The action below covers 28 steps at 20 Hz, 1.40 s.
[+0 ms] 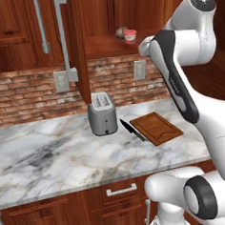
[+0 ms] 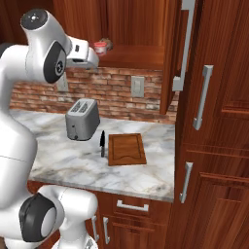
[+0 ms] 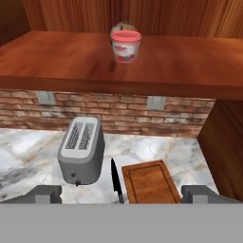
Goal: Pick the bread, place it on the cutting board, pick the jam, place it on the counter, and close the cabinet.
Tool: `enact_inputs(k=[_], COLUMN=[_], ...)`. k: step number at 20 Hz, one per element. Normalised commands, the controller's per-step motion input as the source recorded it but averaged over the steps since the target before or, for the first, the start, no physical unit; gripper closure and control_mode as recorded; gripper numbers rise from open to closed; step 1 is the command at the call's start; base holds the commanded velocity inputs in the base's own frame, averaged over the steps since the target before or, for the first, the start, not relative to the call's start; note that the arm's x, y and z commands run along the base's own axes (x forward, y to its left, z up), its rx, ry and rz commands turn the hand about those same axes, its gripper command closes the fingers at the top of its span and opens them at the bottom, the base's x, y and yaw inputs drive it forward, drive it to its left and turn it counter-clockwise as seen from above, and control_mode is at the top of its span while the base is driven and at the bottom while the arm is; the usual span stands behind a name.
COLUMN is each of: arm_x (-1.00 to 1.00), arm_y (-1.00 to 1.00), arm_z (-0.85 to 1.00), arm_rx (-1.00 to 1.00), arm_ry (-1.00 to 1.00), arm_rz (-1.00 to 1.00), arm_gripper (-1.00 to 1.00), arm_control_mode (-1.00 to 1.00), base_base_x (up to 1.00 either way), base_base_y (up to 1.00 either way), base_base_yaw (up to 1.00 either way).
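— Where's the bread?
— On the cabinet shelf, behind the jam. Cutting board bare on the counter, beside the toaster.
— And the hand?
— Fingers apart, holding nothing.

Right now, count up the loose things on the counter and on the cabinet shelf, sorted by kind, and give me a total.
Food items: 2, the jam and the bread behind it on the cabinet shelf
Appliances: 1, the toaster
Boards: 1, the cutting board
Knives: 1, the black knife beside the board
Total: 5
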Motion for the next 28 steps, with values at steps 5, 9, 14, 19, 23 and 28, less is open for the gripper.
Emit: enact_inputs(k=[5,9,14,19,23,28], arm_x=[0.25,0.33,0.36,0.37,0.3,0.26], arm_y=[0.02,0.0,0.0,0.0,0.0,0.0], arm_z=[0.0,0.0,0.01,0.0,0.0,0.0], arm_rx=[0.0,0.0,0.0,0.0,0.0,0.0], arm_ry=[0.0,0.0,0.0,-0.02,-0.06,-0.07], arm_rz=[0.0,0.0,0.0,0.0,0.0,0.0], arm_gripper=[-1.0,-1.0,-1.0,-1.0,-1.0,-1.0], arm_control_mode=[-1.0,-1.0,-1.0,-1.0,-1.0,-1.0], base_base_x=[0.0,0.0,0.0,0.0,0.0,0.0], base_base_y=[0.0,0.0,0.0,0.0,0.0,0.0], base_base_yaw=[0.0,0.0,0.0,0.0,0.0,0.0])
